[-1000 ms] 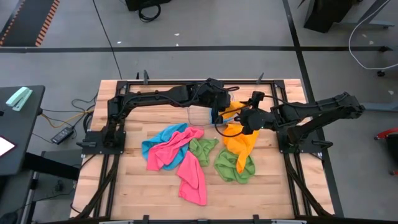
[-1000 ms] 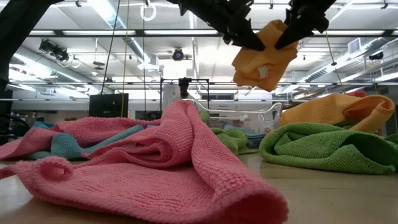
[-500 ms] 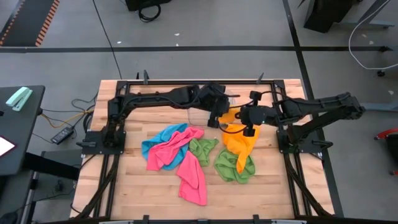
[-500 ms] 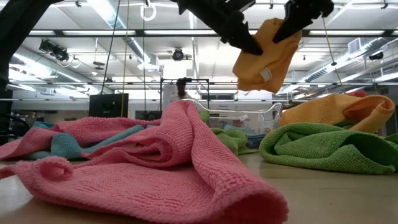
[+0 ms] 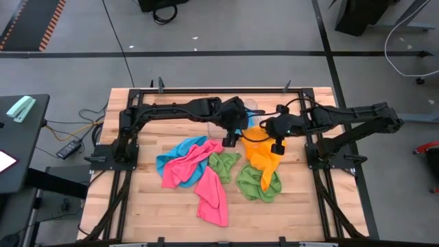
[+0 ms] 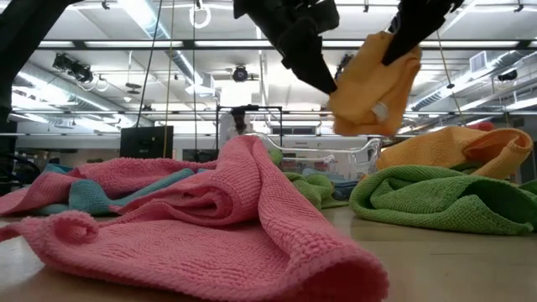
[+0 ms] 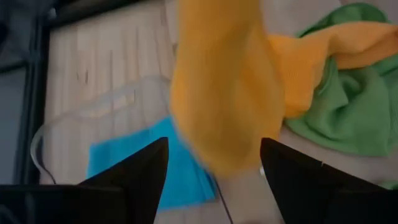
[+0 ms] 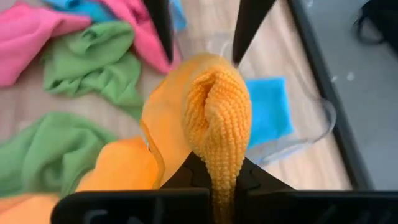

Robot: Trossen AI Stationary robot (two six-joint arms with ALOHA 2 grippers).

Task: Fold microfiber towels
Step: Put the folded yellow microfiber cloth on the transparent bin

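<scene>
Orange cloth [image 6: 374,82], nubbly and folded to a thick rolled edge, hangs clear of the desk [image 5: 171,206], pinched in the right hand [image 8: 214,177], whose fingers are closed tight on it. The left hand [image 7: 214,165] stands wide just beside it, gripping nothing.

The wrist views show a flat blue towel [image 7: 149,165] lying in a clear tray [image 7: 81,109]; the low view shows just the tray's rim. From above, the held cloth blends into a second orange towel [image 5: 264,158] draped over a green one [image 5: 257,184]. Pink towels [image 5: 206,182], a blue one [image 5: 168,161] and a small green one [image 5: 223,165] lie crumpled at mid-desk. In the low view the arms are cut off at the top.
</scene>
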